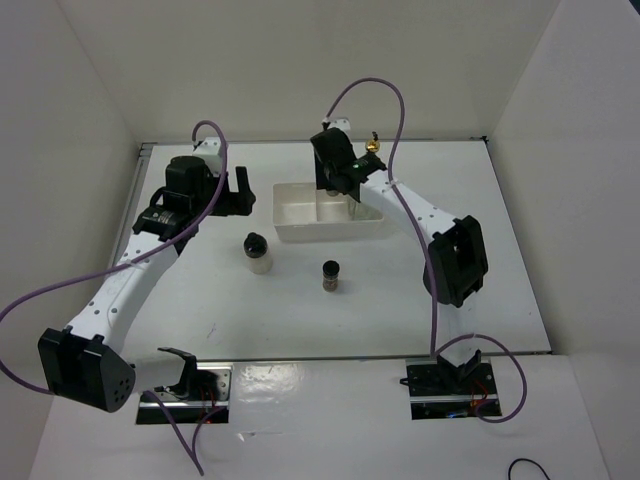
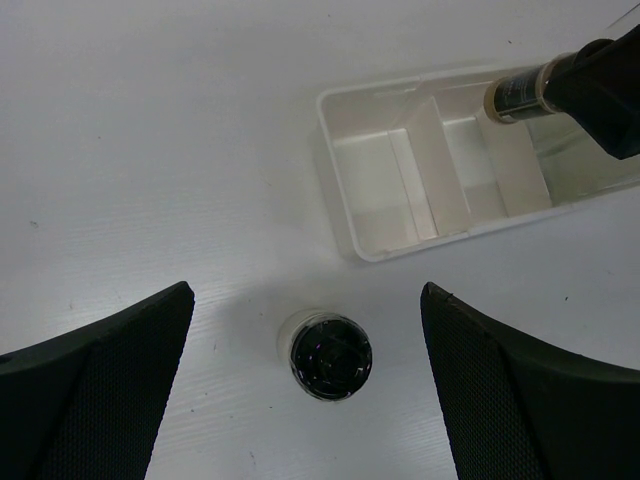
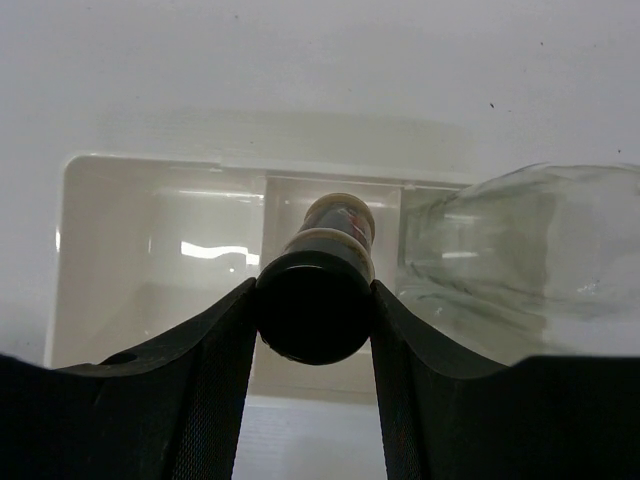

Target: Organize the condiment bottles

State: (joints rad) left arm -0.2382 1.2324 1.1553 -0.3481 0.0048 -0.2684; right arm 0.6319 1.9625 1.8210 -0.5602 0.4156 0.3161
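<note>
While right end effector grips dark jar above tray, glass bottle inside

The table is viewed from high above its near edge; the white tray is shared by all views, seen closest from the right wrist

The white surface carries several things. A white tray with compartments sits under the right pincer, off to one side of the left pincer. A whitish jar with a black cap stands upright below the left pincer, between its spread jaws in the wrist view. A small dark jar stands upright, apart from both pincers and near the tray.
</note>
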